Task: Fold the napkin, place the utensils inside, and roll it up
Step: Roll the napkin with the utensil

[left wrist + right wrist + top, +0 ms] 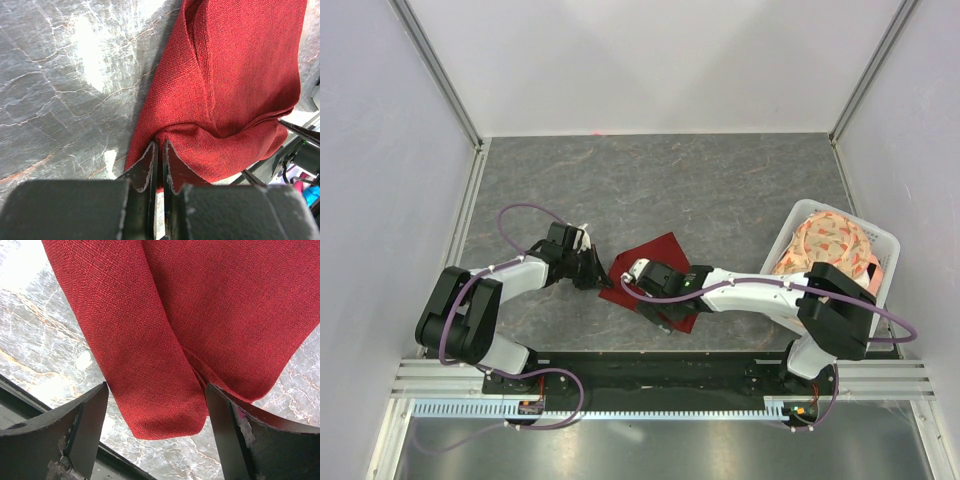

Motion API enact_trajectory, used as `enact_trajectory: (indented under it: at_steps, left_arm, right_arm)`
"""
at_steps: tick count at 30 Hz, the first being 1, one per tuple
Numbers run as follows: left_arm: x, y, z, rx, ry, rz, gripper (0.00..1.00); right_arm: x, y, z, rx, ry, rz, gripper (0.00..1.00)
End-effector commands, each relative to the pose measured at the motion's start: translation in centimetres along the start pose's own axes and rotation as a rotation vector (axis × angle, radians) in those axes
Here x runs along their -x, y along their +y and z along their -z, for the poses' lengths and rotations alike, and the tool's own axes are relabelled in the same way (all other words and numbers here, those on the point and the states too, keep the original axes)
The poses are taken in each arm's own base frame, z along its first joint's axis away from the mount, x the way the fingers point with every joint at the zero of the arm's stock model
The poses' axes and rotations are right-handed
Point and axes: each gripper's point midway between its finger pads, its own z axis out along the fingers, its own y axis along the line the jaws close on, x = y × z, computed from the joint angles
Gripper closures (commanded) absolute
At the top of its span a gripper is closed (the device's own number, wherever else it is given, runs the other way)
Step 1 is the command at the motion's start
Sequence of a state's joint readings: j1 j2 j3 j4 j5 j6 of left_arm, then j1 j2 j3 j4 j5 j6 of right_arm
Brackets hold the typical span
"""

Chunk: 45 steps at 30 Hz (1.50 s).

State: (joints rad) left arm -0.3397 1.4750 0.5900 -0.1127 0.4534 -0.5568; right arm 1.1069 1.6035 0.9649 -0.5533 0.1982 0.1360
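The dark red napkin [657, 257] lies on the grey table between my two arms, mostly flat but folded over near my grippers. My left gripper [603, 272] is at its left corner, shut on a pinch of the cloth, which bunches up at the fingertips [150, 150]. My right gripper [642, 285] hovers over the napkin's near part and is open, its fingers [95, 405] standing wide either side of the rounded end of the fold [165, 420] without touching it. The utensils are out of view.
A white basket [882, 243] holding a peach floral cloth [830, 245] stands at the right, beside the right arm's base. The black mounting rail [650, 365] runs along the near table edge. Pale enclosure walls surround the table.
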Motion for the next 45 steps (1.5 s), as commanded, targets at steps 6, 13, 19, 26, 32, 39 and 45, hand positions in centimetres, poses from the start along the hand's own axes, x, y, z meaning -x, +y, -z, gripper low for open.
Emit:
enact_trajectory:
  at_steps: [6,13,19,26,32,39,45]
  left_arm:
    - [-1.0,1.2,-0.2,0.046,0.041,-0.017,0.98]
    - [-1.2,1.5,-0.4,0.059,0.051,-0.01,0.98]
    - [-1.3,1.8,-0.5,0.069,0.062,-0.004,0.98]
    - [-1.4,1.8,-0.5,0.074,0.067,0.0,0.98]
    - [-1.5,2.1,-0.9,0.08,0.086,0.006,0.98]
    - [-1.4,2.4,-1.3,0.104,0.106,0.008,0.98]
    - [-1.8,2.8,-1.5,0.115,0.126,0.017,0.98]
  right_arm:
    - [-0.3,1.2,-0.8,0.073,0.042,0.003,0.19]
    - [-1.2,2.1,0.4,0.122,0.075,-0.03,0.49]
    - [-1.5,2.7,0.9,0.166,0.097,-0.047,0.59]
    - [-3.4,4.1,0.7,0.302,0.19,-0.143,0.69]
    - [-4.7,3.8,0.4,0.398,0.222,-0.237,0.69]
    - [-6.9,3.3,-0.9,0.412,0.293,-0.276,0.68]
    - [-3.6,1.3,1.4,0.323,0.172,-0.241,0.39]
